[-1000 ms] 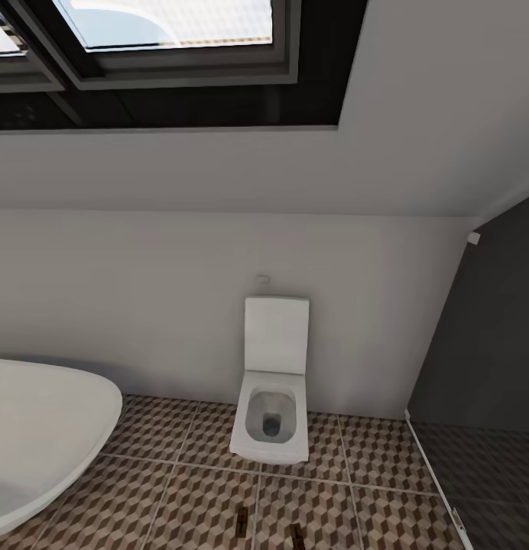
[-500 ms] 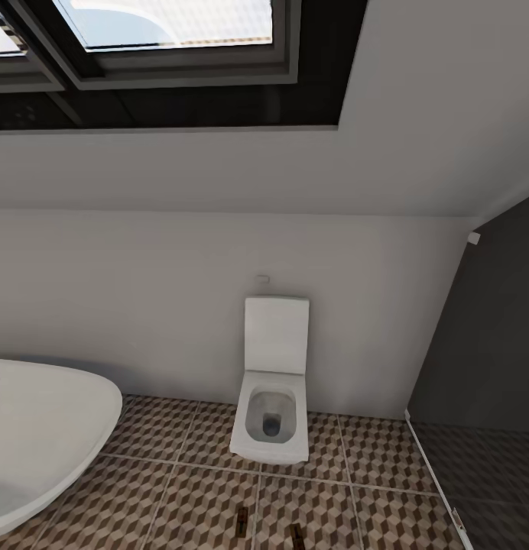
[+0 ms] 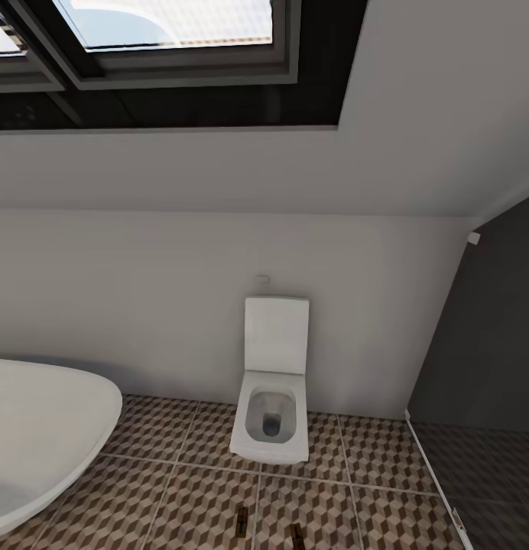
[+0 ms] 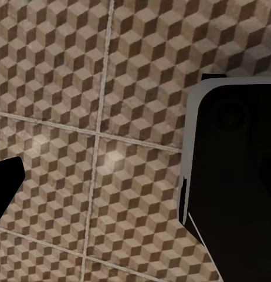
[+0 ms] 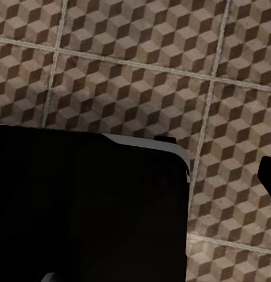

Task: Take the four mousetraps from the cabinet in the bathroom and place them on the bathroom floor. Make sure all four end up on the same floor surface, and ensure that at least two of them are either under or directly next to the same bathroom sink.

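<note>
Two mousetraps (image 3: pixel 242 524) lie flat on the bathroom floor (image 3: pixel 196 504), nearest the camera and in front of the toilet (image 3: pixel 270 416), the right one cut by the frame edge; the second mousetrap (image 3: pixel 297 533) sits just beside the first, apart from it. Both read as small dark-brown strips, too small to make out wire or red spot. Floor tiles: brown/beige/white cube print, pale grout. Bathtub (image 3: pixel 35 439) is left of the toilet, white, oval, interior looks bare as far as visible. Toilet has lid up against the wall (image 3: pixel 142 305), bowl open with grey water at the bottom. Behind and above the toilet: sloped ceiling with a dark-framed skylight (image 3: pixel 169 34). Dark shower enclosure (image 3: pixel 486 367) right of the toilet. Wrist views add close-ups of the same cube tiles (image 4: pixel 100 117) plus a large black robot body part (image 4: pixel 235 176) over the floor; the right wrist view has a similar black mass (image 5: pixel 88 205) above the tiles (image 5: pixel 141 76). Left pincer and right pincer: only dark slivers at the wrist frame edges, cannot tell how far open or whether anything is held.
</note>
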Controlling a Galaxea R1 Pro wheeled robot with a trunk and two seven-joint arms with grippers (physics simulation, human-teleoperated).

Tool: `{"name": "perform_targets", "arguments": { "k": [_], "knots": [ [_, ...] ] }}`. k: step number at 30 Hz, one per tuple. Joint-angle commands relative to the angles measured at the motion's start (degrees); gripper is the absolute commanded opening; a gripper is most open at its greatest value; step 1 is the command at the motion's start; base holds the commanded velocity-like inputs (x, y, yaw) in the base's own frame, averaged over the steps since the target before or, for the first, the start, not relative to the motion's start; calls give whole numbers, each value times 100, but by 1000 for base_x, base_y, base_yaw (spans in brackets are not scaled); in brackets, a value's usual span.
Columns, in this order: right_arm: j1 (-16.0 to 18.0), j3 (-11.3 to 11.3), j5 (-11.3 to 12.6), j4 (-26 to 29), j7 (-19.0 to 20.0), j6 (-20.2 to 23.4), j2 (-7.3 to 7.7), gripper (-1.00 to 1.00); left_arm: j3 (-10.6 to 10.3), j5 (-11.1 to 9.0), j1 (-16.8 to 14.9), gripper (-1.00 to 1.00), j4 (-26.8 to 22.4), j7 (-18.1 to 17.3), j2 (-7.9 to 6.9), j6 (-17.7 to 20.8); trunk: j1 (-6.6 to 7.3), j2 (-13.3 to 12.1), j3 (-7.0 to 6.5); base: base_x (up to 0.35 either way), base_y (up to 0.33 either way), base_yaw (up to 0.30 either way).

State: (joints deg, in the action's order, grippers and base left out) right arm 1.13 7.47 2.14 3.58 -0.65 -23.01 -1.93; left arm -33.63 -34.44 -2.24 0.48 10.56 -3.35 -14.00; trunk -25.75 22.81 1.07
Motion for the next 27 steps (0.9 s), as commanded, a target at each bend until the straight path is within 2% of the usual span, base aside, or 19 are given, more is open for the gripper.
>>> {"name": "perform_targets", "arguments": {
  "k": [1,27],
  "knots": [
    [4,35,23,-6,-7,-19,0,100,-50,-28,-4,100,5,16,1,-15,-3,11,11,0,0,0],
    [1,35,23,-6,-7,-15,0,100,-50,-28,-4,100,5,16,1,-15,-3,11,11,0,0,0]
  ]
}}
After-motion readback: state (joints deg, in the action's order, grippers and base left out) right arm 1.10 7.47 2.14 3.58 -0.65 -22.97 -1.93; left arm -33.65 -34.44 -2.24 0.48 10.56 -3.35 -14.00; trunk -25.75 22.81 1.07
